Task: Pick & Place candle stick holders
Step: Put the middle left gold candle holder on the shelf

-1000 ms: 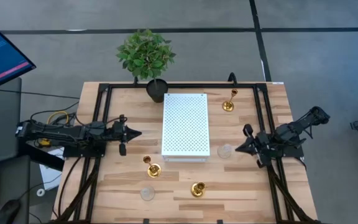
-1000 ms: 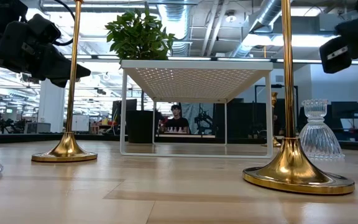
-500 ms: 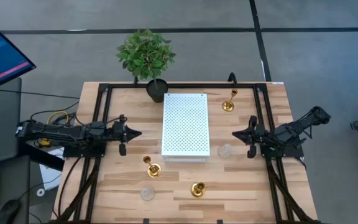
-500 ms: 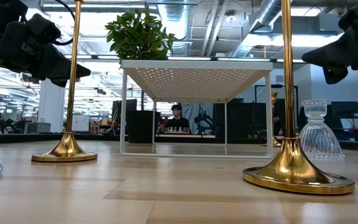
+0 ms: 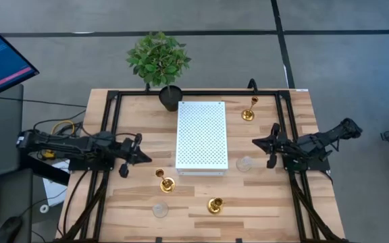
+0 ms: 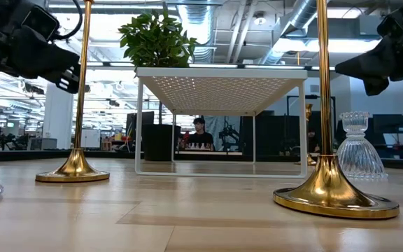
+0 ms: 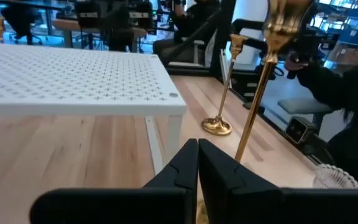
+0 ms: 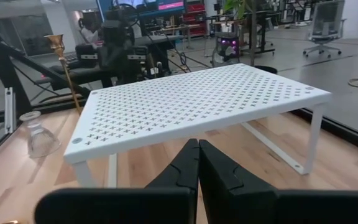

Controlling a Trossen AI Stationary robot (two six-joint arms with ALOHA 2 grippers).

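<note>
Both grippers, left (image 5: 142, 158) and right (image 5: 256, 142), hover closed and empty beside the board (image 5: 202, 135), apparently pre-grasp, with five holders standing untouched: gold (image 5: 165, 181) (image 5: 215, 204) (image 5: 248, 112), glass (image 5: 160, 210) (image 5: 245, 163).

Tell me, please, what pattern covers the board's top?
Rows of small cross-shaped holes on the white board; right wrist view.

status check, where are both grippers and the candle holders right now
Left gripper shut, empty, beside nearest gold holder. Right gripper shut, empty, by glass holder. All five holders on table. White rack between arms.
</note>
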